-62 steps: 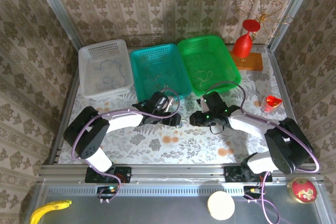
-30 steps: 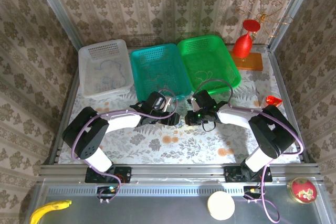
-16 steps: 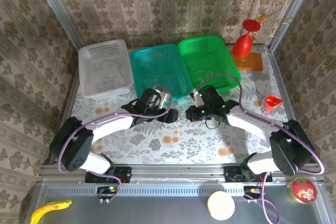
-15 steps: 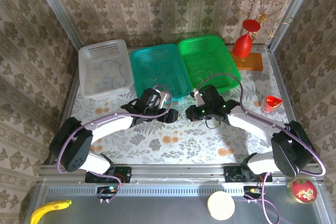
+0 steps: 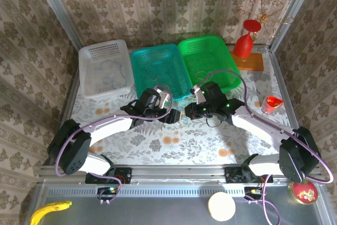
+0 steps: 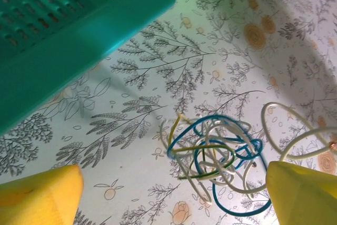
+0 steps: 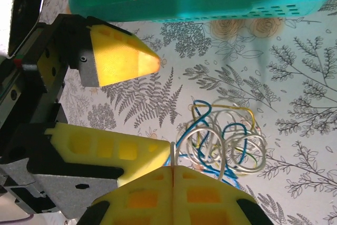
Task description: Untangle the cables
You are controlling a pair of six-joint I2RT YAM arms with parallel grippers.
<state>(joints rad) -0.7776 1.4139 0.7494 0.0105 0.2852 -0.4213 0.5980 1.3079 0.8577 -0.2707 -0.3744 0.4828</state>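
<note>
Cables (image 6: 216, 162): a knot of blue, yellow-green and pale wires lies on the flowered table (image 6: 158, 77), low and right of centre in the left wrist picture. It sits just in front of the teal basket (image 6: 79, 40). In the overhead picture it is at mid-frame, between the two grippers.
Right gripper (image 7: 172, 169): the pads are pressed together at the bottom of its own picture, and one pale strand comes out of the seam. I judge it is pinching that strand alone.
Left gripper (image 6: 174, 183): the fingers are spread wide, one pad at lower left and one at lower right. The knot lies between and just beyond the tips, and I see no contact.
Risk, dragging: if I pull with the right while nothing pins the rest, the whole knot will probably slide along instead of loosening.
Risk, tightening: the strands overlap closely, so the left could close on several at once. Pulling apart would then cinch the knot.
Risk, slip: the wire is thin and the pads are soft, so the pale strand could slide free under a sharp tug.
Risk, collision: the two grippers are very near each other, so a careless closing move could knock pad against pad.
Risk, snag: the basket wall is close, and a loose loop could catch on its lower edge.
</note>
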